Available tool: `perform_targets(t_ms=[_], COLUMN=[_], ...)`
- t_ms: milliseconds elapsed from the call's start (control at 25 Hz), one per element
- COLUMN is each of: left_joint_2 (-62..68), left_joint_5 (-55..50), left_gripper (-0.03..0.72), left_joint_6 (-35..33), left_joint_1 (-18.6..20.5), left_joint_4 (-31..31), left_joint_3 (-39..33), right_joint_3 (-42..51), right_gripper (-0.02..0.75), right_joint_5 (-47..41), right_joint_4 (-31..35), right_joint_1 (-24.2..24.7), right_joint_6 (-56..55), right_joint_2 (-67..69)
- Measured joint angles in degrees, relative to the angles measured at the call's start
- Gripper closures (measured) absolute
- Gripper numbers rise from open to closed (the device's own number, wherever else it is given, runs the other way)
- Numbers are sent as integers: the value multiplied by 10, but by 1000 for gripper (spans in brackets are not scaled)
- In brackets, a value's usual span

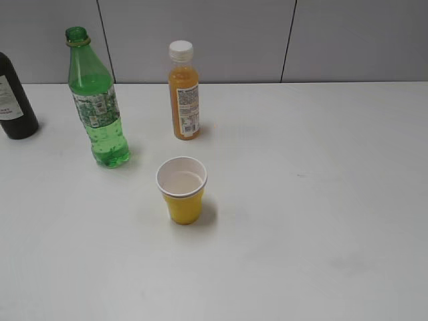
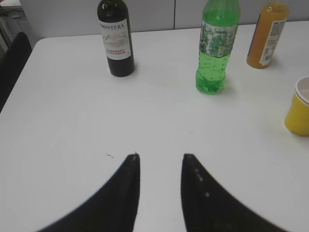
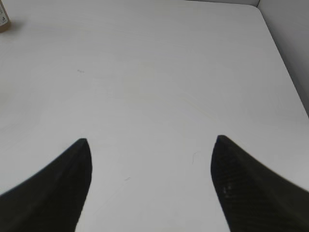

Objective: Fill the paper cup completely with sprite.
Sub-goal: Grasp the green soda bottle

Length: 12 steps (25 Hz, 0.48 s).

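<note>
The yellow paper cup (image 1: 182, 194) stands upright in the middle of the white table, with no liquid to be seen inside it. It also shows at the right edge of the left wrist view (image 2: 299, 106). The green sprite bottle (image 1: 97, 107) stands capped behind and left of the cup, about a third full, and also shows in the left wrist view (image 2: 215, 48). My left gripper (image 2: 161, 155) is open and empty over bare table, well short of the bottle. My right gripper (image 3: 152, 139) is wide open and empty over bare table. Neither gripper shows in the exterior view.
An orange juice bottle (image 1: 184, 93) with a white cap stands behind the cup. A dark bottle (image 1: 15, 100) with a white label stands at the far left. The table's left edge (image 2: 19, 63) and right edge (image 3: 285, 63) are near.
</note>
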State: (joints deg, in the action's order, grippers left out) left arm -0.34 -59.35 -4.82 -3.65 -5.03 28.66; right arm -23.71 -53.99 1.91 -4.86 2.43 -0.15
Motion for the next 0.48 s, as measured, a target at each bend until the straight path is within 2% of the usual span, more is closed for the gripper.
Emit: perform_targets(t_ms=[480], left_joint_2=[0], left_joint_5=[0], left_gripper=[449], left_joint_6=[0], left_joint_1=[0], left_joint_4=[0], left_joint_3=[0], right_joint_3=[0], right_gripper=[144], right_joint_5=[0], right_joint_4=[0], right_joint_1=[0], right_joint_6=[0], right_joint_2=[0])
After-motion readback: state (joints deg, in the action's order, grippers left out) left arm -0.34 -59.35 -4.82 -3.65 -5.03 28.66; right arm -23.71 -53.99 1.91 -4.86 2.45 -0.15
